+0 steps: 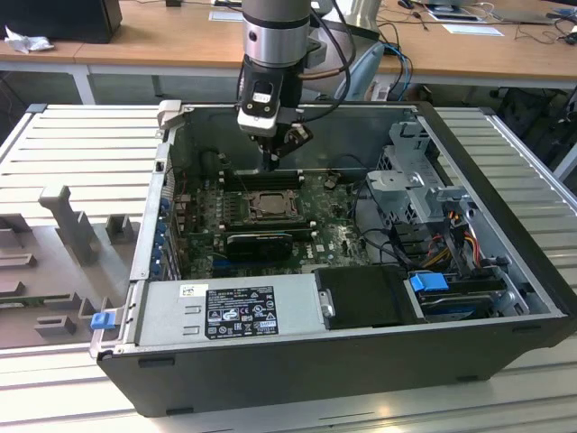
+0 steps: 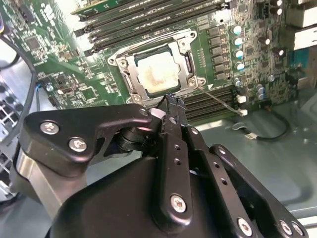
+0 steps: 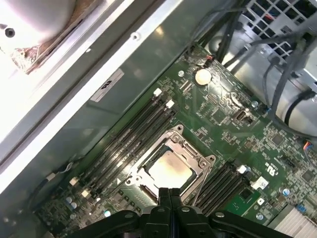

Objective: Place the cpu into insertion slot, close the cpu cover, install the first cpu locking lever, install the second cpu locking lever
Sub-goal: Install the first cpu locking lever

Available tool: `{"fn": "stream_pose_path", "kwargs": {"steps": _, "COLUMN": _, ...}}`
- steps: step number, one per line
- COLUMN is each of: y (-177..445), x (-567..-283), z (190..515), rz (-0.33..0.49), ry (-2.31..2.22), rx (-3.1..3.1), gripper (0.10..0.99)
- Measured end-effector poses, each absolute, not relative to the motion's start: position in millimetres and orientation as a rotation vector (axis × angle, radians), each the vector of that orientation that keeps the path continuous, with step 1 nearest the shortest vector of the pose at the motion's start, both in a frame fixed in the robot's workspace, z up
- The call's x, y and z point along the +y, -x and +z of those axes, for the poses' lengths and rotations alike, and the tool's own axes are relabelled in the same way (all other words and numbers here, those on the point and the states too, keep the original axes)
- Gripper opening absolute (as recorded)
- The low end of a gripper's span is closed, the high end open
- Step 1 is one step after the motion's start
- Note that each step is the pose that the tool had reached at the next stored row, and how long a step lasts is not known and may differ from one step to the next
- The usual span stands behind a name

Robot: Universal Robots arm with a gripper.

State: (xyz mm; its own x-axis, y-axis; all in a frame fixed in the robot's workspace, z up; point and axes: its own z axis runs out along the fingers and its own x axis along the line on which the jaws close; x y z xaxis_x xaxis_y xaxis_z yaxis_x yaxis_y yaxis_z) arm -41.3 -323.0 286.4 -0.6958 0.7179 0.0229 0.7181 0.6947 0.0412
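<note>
Cpu is seen seated in insertion slot, at 6 o'clock of gripper in exterior view. Gripper is closed, nothing held. Chip is judged light, stiff and fragile, best gripped by its edges.

I work at a ribbed grey metal bench. Behind it runs a long wooden desk, with papers lying on top.

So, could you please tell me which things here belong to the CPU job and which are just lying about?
Job: cpu, cover, lever, claw.
Just there: memory slots, coin battery, power supply, cables.
</note>
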Motion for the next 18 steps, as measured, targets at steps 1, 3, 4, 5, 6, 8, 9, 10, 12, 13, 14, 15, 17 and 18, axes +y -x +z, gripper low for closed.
{"fn": "stream_pose_path", "kwargs": {"steps": 1, "y": 41.3, "x": -323.0, "z": 286.4, "rz": -0.073, "ry": 1.208, "rx": -2.893, "gripper": 0.106}}
{"fn": "stream_pose_path", "kwargs": {"steps": 3, "y": 41.3, "x": -323.0, "z": 286.5, "rz": -0.073, "ry": 1.174, "rx": -2.907, "gripper": 0.106}}
{"fn": "stream_pose_path", "kwargs": {"steps": 4, "y": 41.3, "x": -323.0, "z": 286.5, "rz": -0.073, "ry": 1.158, "rx": -2.913, "gripper": 0.106}}
{"fn": "stream_pose_path", "kwargs": {"steps": 5, "y": 41.3, "x": -323.0, "z": 286.5, "rz": -0.073, "ry": 1.139, "rx": -2.920, "gripper": 0.106}}
{"fn": "stream_pose_path", "kwargs": {"steps": 6, "y": 41.3, "x": -323.0, "z": 286.5, "rz": -0.073, "ry": 1.126, "rx": -2.925, "gripper": 0.106}}
{"fn": "stream_pose_path", "kwargs": {"steps": 8, "y": 41.3, "x": -323.0, "z": 286.4, "rz": -0.073, "ry": 1.095, "rx": -2.936, "gripper": 0.106}}
{"fn": "stream_pose_path", "kwargs": {"steps": 9, "y": 41.3, "x": -323.0, "z": 286.4, "rz": -0.073, "ry": 1.069, "rx": -2.945, "gripper": 0.106}}
{"fn": "stream_pose_path", "kwargs": {"steps": 10, "y": 41.3, "x": -323.0, "z": 286.4, "rz": -0.073, "ry": 1.052, "rx": -2.951, "gripper": 0.106}}
{"fn": "stream_pose_path", "kwargs": {"steps": 12, "y": 41.3, "x": -323.0, "z": 286.3, "rz": -0.073, "ry": 1.029, "rx": -2.959, "gripper": 0.106}}
{"fn": "stream_pose_path", "kwargs": {"steps": 13, "y": 41.3, "x": -323.0, "z": 286.2, "rz": -0.073, "ry": 1.007, "rx": -2.966, "gripper": 0.106}}
{"fn": "stream_pose_path", "kwargs": {"steps": 14, "y": 41.3, "x": -323.0, "z": 286.2, "rz": -0.072, "ry": 0.989, "rx": -2.972, "gripper": 0.106}}
{"fn": "stream_pose_path", "kwargs": {"steps": 15, "y": 41.3, "x": -323.0, "z": 286.1, "rz": -0.072, "ry": 0.974, "rx": -2.977, "gripper": 0.106}}
{"fn": "stream_pose_path", "kwargs": {"steps": 17, "y": 41.3, "x": -323.0, "z": 285.0, "rz": -0.072, "ry": 0.894, "rx": -3.000, "gripper": 0.106}}
{"fn": "stream_pose_path", "kwargs": {"steps": 18, "y": 41.3, "x": -323.0, "z": 284.4, "rz": -0.072, "ry": 0.862, "rx": -3.009, "gripper": 0.106}}
